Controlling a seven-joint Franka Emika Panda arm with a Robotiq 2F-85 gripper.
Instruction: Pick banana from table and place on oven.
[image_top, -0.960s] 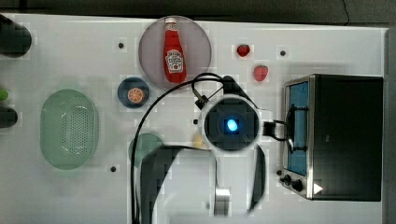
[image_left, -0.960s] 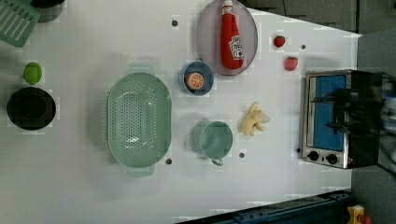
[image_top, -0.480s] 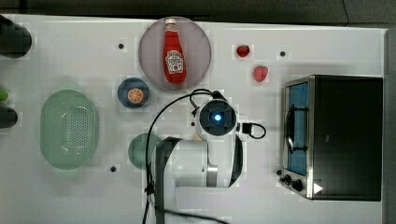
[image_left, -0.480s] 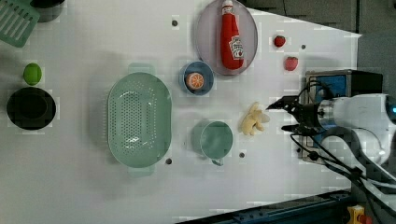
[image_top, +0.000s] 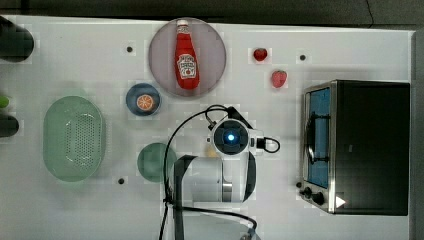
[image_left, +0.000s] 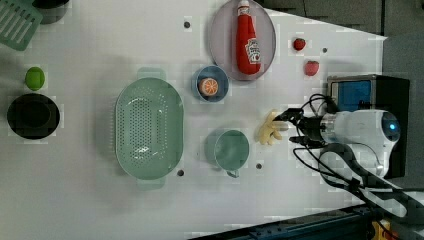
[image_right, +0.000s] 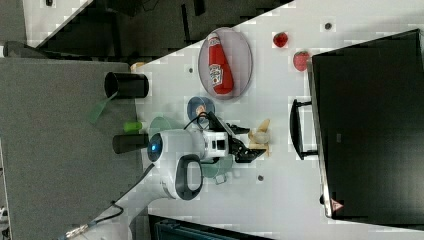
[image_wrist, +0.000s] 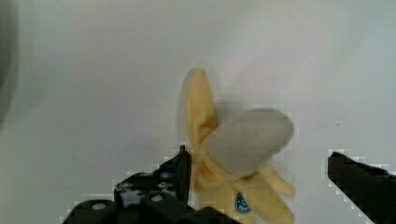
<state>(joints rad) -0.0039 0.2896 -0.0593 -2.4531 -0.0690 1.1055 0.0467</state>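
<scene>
The half-peeled banana (image_wrist: 233, 154) lies on the white table (image_top: 75, 50), and it also appears in the left view (image_left: 269, 130) and the right view (image_right: 260, 136). My gripper (image_wrist: 257, 163) is open and hangs low over the banana, one finger (image_wrist: 180, 165) close beside it and the other finger (image_wrist: 355, 170) well clear on the far side. In the left view the gripper (image_left: 291, 127) reaches the banana's end. The oven (image_top: 370, 145) stands at the top view's right, door shut and black top bare.
A teal cup (image_top: 156, 161) sits just beside the banana. A ketchup bottle (image_top: 186, 57) lies on a grey plate. Two red strawberries (image_top: 279, 78) are near the oven. A blue bowl (image_top: 143, 100) with an orange slice and a green colander (image_top: 73, 137) are further off.
My arm has come almost straight down over the banana. The banana has not moved.
</scene>
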